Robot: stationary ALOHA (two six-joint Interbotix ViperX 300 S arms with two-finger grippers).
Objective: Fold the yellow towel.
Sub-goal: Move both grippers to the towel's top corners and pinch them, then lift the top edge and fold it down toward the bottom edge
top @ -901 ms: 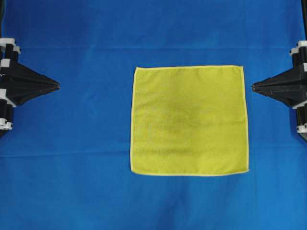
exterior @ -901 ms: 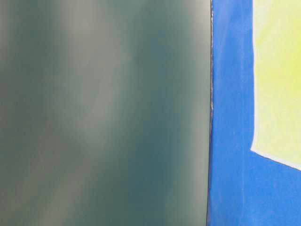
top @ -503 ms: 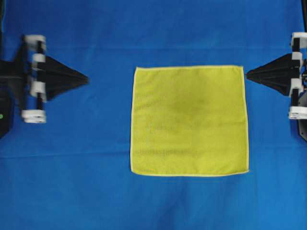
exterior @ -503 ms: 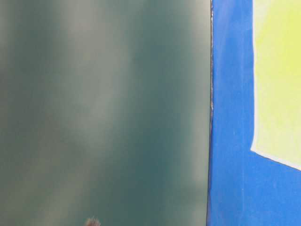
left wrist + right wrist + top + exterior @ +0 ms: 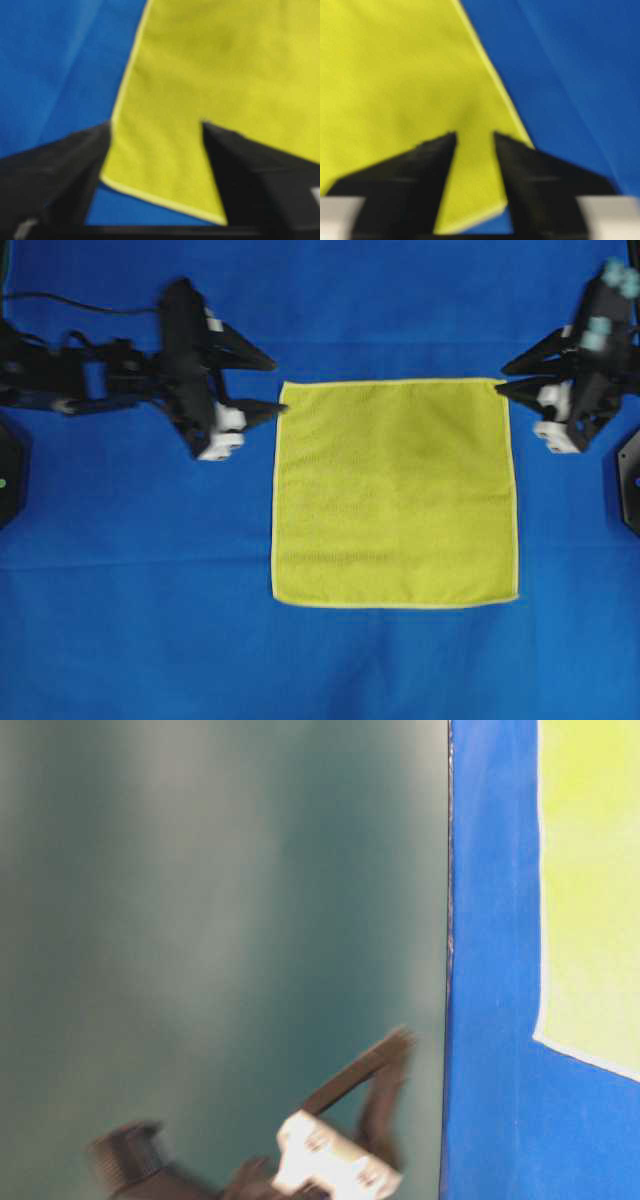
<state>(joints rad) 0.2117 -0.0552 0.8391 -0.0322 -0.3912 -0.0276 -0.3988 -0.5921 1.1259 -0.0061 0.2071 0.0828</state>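
Both arms swung inward, left gripper (image 5: 277, 387) and right gripper (image 5: 503, 377) spread (at corners), yellow towel (image 5: 395, 492) flat

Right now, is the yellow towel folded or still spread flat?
Spread flat, unfolded. The yellow towel shows as one full square in the overhead view, all four hemmed edges visible, no layer doubled over.

No text, label, brand, number or sign can be read in any of the views. The surfaces that show carry no lettering, and the blurred parts are too unclear to tell any marking.
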